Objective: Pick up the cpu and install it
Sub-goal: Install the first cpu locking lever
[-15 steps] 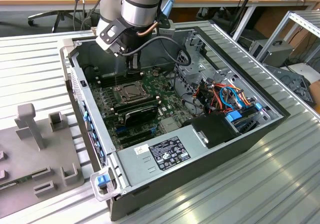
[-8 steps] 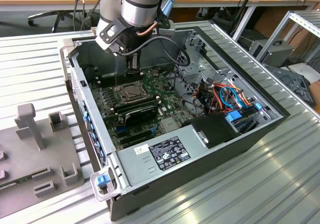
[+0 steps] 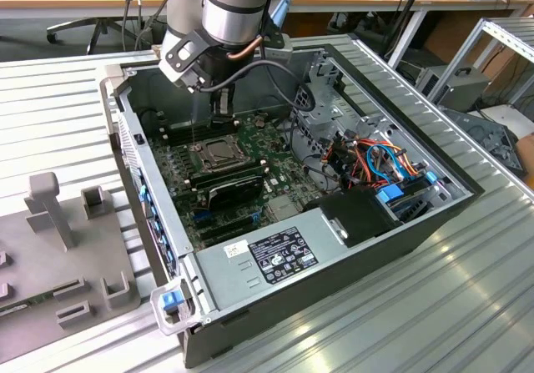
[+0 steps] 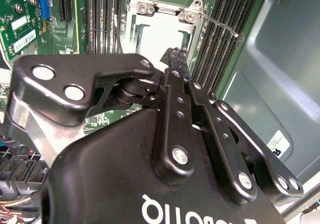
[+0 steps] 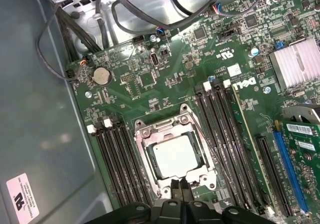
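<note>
The cpu (image 5: 174, 156) is a pale silver square lying flat inside the dark socket (image 5: 148, 132) on the green motherboard (image 5: 150, 73), with the metal frame around it. In the exterior view the socket (image 3: 215, 150) sits near the far end of the open computer case. My gripper (image 5: 180, 188) hovers just above the socket's edge with its two black fingertips pressed together and nothing between them. In the exterior view the gripper (image 3: 221, 110) hangs a short way above and behind the socket. The second wrist view shows the fingers (image 4: 175, 58) over the socket frame (image 4: 165, 6), whose thin lever (image 4: 220, 23) sticks out sideways.
Memory slots (image 5: 220, 134) flank the socket on both sides. A black expansion card (image 3: 234, 188) lies just in front of it, with a power supply (image 3: 267, 256) beyond. Coloured cables (image 3: 375, 160) crowd the exterior view's right. A grey fixture block (image 3: 67, 256) stands outside the case.
</note>
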`<state>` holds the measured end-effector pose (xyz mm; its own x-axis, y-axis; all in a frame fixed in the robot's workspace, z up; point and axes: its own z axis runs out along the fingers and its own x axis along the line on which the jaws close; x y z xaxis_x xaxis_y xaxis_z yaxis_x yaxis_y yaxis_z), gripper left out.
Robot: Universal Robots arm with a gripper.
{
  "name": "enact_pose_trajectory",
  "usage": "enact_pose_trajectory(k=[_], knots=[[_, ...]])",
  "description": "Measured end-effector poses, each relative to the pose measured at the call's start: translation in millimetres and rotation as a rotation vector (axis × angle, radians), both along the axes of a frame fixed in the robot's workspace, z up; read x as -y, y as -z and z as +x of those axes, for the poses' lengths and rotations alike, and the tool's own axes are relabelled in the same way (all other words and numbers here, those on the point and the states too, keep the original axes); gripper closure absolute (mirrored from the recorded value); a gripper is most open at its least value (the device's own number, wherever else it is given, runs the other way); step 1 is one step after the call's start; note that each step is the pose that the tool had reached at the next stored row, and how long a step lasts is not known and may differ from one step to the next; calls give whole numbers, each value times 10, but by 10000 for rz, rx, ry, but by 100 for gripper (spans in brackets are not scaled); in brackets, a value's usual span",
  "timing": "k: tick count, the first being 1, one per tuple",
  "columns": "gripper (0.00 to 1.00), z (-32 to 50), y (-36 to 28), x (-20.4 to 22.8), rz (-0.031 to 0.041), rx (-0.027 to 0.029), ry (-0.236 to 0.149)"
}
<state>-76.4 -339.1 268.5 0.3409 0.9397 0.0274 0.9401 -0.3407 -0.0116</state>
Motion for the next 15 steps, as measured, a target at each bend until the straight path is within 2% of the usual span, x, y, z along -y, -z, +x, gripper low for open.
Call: enact_pose_trajectory(k=[15], knots=[[89,0,0,0,0,-1,349]])
